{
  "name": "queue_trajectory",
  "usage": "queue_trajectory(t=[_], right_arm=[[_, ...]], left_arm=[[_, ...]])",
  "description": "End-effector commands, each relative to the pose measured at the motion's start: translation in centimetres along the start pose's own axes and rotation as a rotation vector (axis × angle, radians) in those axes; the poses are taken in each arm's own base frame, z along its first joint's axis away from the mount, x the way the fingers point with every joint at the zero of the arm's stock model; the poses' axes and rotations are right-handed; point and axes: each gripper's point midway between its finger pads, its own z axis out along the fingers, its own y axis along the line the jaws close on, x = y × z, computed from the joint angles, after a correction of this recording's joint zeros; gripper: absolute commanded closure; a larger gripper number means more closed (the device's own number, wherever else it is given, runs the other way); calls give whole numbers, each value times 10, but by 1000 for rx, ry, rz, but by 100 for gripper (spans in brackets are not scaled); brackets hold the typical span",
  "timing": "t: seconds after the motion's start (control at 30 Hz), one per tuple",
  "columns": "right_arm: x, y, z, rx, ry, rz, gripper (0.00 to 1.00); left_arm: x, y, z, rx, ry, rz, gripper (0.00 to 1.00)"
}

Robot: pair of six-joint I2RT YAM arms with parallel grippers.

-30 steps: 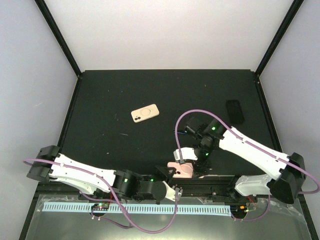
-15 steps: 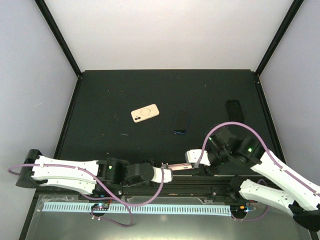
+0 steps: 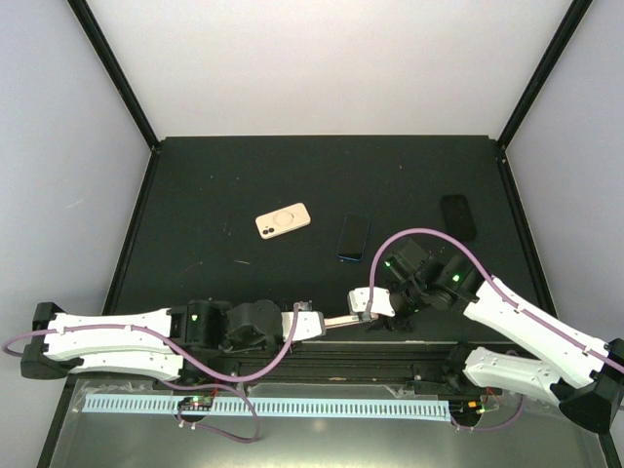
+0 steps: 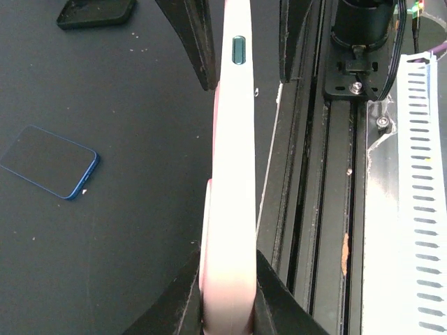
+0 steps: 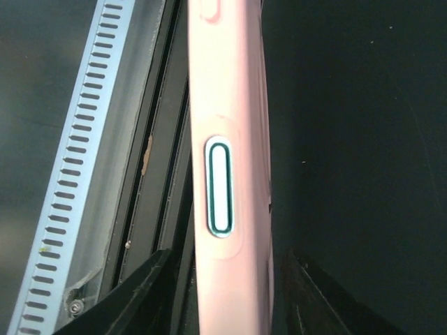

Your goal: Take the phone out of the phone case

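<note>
Standing edge-on: slim pink phone case

Robotics lab bench cell. Evidence: white left arm and right arm sit on a black rail at the near edge of a matte black table. Plain white panels on black frame struts box it in. Purple cables loop along the arms, and a slotted white cable duct runs along the front.

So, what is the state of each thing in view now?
Pink phone case: held edge-on at one end.
Left end effector: shut on it.
Right end effector: open around it.
Blue phone: flat on table, uncased.
Cream phone case: flat, back up.
Black case: flat.
</note>
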Motion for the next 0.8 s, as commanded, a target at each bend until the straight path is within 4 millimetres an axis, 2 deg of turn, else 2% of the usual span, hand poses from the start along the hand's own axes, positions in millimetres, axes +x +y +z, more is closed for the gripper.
queue_trajectory(t=[0.0,0.17,0.23,0.3,0.33,0.43,0.53,0.77], right_arm=[[-9,-5,-6,29,-21,-32,54],[-10,-8,-9,32,2,-38,62],[-7,-10,-8,37,19,-35,67],[-5,-11,-6,38,34,-33,68],[-4,-11,-6,37,38,-32,68],[-3,-6,-5,12,42,-35,52],[-1,-3,-3,1,47,-37,49],[-6,-5,3,-20,36,2,76]], left_arm=[[-23,-5,-2,60,-52,-43,96],[-22,-8,6,84,0,-34,96],[-27,-9,7,94,-15,-32,97],[-31,-9,7,102,-37,-32,97],[-34,-9,7,103,-46,-32,97],[-39,-6,5,100,-64,-32,97],[-44,-2,3,93,-80,-34,97],[-56,-3,-3,116,-133,-53,98]])
